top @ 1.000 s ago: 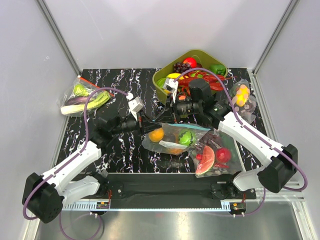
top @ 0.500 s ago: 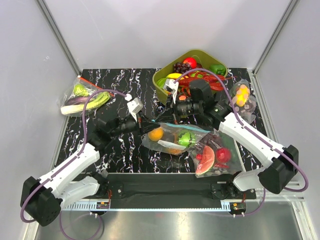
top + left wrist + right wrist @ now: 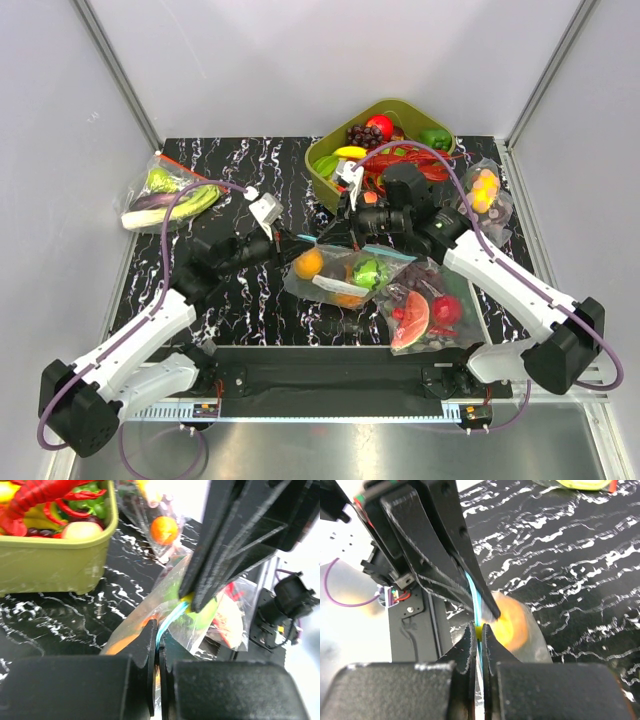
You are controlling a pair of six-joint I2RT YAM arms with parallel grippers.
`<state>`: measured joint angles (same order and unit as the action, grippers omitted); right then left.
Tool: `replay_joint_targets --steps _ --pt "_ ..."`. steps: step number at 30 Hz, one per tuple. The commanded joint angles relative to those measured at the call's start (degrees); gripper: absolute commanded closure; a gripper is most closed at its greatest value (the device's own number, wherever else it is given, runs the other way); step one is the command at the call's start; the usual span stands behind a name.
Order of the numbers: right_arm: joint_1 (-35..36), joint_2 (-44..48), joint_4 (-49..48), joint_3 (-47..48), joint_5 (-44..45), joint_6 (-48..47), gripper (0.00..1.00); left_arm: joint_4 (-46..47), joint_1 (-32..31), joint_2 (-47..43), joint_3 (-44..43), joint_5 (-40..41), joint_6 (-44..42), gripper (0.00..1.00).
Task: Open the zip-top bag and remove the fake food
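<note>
Slippage is threatening: left gripper (image 3: 157, 645) and right gripper (image 3: 476, 630) are each pinching the teal strip (image 3: 172, 614) of the zip-top bag (image 3: 345, 280), which is trailing just below them. Uneven pulling risks losing a thin lip, leaving the fake food (image 3: 310, 265) sealed inside.

Honestly, no readable text anywhere in these shots. The closest thing is a white slip (image 3: 330, 288) on or in the clear crinkly zip-top bag (image 3: 345, 262) with the teal zip strip, which lies just in front of the olive-green plastic bin (image 3: 316, 158). It's far too small to tell if there's any print on it. No brands, numbers or signs I can make out.
</note>
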<state>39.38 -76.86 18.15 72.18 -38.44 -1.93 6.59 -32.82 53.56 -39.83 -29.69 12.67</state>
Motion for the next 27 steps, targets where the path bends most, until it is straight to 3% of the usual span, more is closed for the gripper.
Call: replay_joint_targets --steps 1,12,18,27 --pt "-0.09 3.64 3.47 -0.81 2.48 -0.97 1.0 -0.26 0.74 -1.62 -2.35 9.03 -1.77 1.0" --pt "-0.09 5.67 5.23 -2.84 8.2 -1.58 1.0 -4.12 0.74 -1.0 -2.97 21.86 -1.77 1.0" --pt "0.0 7.07 5.75 -4.33 10.66 -0.88 1.0 -6.5 0.65 -0.83 -2.97 33.19 -1.07 1.0" --pt "0.0 10.41 9.79 -6.26 23.65 -0.61 1.0 -8.43 0.83 -1.09 -1.92 44.8 0.95 1.0"
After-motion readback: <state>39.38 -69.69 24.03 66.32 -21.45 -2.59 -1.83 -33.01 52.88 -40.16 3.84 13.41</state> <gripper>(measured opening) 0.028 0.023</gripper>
